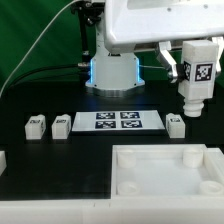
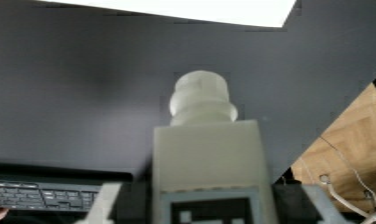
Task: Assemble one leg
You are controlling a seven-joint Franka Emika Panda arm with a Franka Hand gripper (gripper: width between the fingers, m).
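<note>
Grasping the leg (image 1: 193, 98) firmly in the clenched gripper (image 1: 195, 52), upright and lifted clear of the desk, near the desk edge at the exterior view's right. Hanging over the desk with another leg (image 1: 176, 125) lying below, just beside the marker board (image 1: 117, 121).

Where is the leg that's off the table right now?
The raised leg hangs in the air at the exterior view's right, peg down, above a loose leg lying by the right end of the marker board.
</note>
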